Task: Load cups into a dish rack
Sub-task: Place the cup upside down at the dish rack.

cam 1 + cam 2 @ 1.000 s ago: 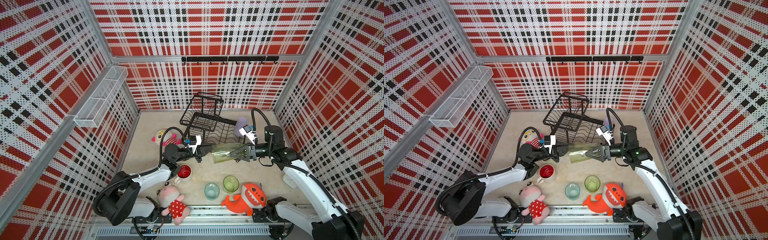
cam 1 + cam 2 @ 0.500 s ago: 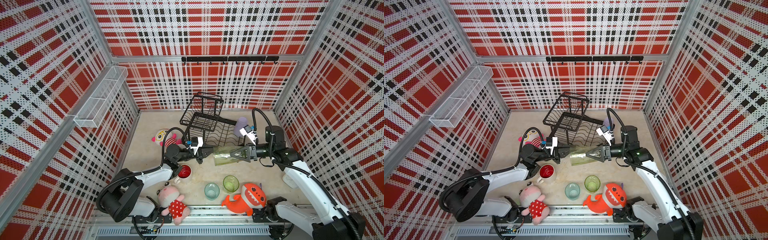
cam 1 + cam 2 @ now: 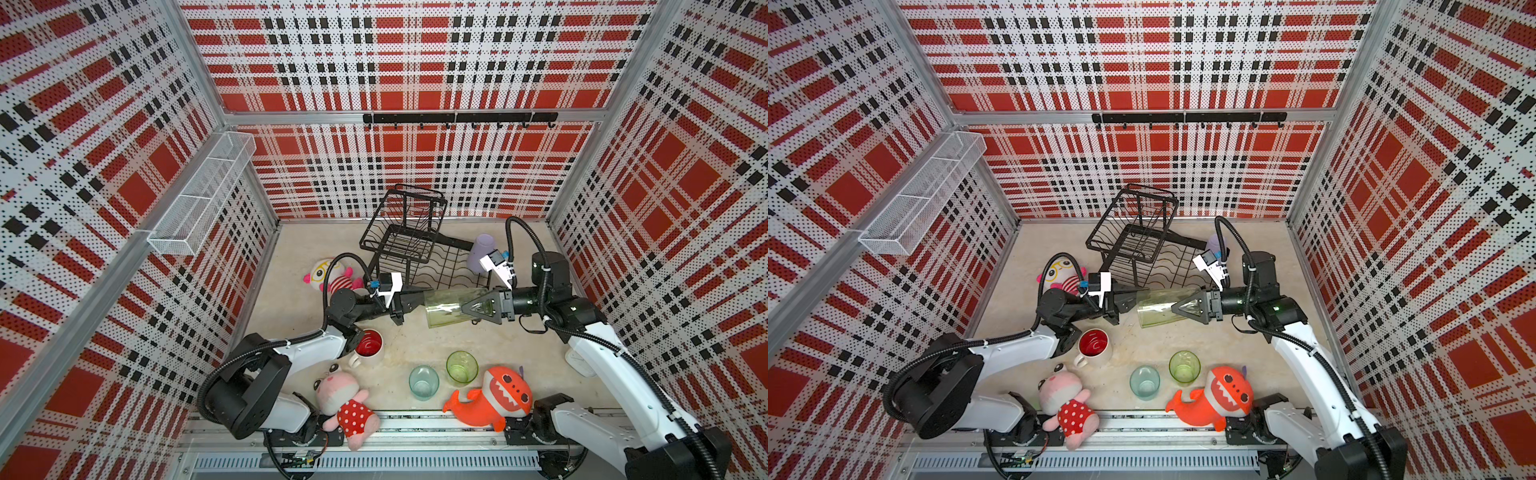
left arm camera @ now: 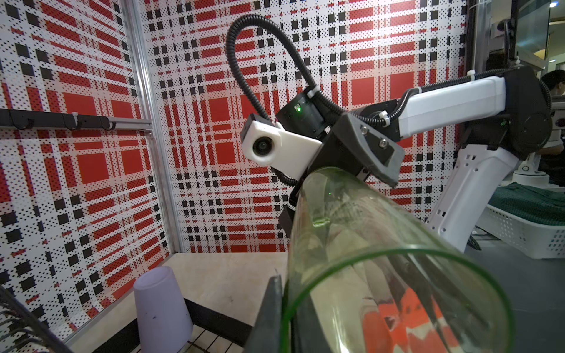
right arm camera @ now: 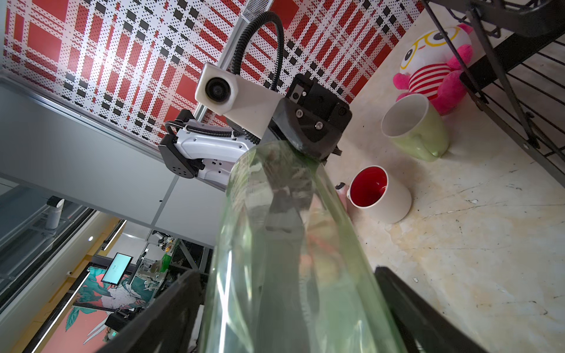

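Left wrist view puts the open rim of the tall clear green glass (image 4: pixel 382 244) right in front of us. Our left tool (image 3: pixel 415 306) is clamped together on the glass wall at that rim, one jaw inside and one outside. In both top views the glass lies level in the air above the desk (image 3: pixel 415 345), just in front of the dish rack (image 3: pixel 455 242), spanning our two tools. Our right tool (image 3: pixel 467 309) straddles the base end with its jaws apart. In the right wrist view they appear to stand just clear of the glass on either side. We judge this a handover. The glass is stiff, smooth and breakable. It is light but long, so a rim pinch alone lets it lever and slip. We would keep that pinch deep on the wall, move slowly, and avoid knocking the rack wires.
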Tool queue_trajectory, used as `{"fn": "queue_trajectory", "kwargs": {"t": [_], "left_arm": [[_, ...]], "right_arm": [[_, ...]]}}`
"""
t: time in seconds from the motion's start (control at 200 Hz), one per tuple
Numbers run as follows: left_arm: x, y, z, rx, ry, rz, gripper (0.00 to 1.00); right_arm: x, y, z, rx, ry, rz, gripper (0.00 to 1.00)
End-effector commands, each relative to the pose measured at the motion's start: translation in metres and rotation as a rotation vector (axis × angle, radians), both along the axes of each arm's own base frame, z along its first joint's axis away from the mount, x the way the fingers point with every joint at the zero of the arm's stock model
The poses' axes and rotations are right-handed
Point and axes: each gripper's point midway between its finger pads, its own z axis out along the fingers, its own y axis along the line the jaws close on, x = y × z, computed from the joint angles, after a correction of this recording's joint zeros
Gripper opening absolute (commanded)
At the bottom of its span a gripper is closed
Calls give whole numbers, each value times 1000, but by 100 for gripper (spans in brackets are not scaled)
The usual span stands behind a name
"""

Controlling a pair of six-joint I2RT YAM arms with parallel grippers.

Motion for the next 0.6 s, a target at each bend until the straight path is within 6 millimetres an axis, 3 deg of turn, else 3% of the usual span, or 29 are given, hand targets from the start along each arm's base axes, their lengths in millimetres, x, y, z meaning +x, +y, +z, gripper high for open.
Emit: {"fn": "queue_trajectory", "kwargs": {"t": [0.0,0.446,0.596], "left_arm": [[-6,-1,11,-40,-30,-31,0],[-6,-5,7,-27,-9,-36,0],[1,-2,11,-41,8,6,27]], "right_arm": [[-3,2,1,10,-16,21,86],[-4,3,0,9,-18,26,70],[1,3,-2,-17,-30,7,66]]}}
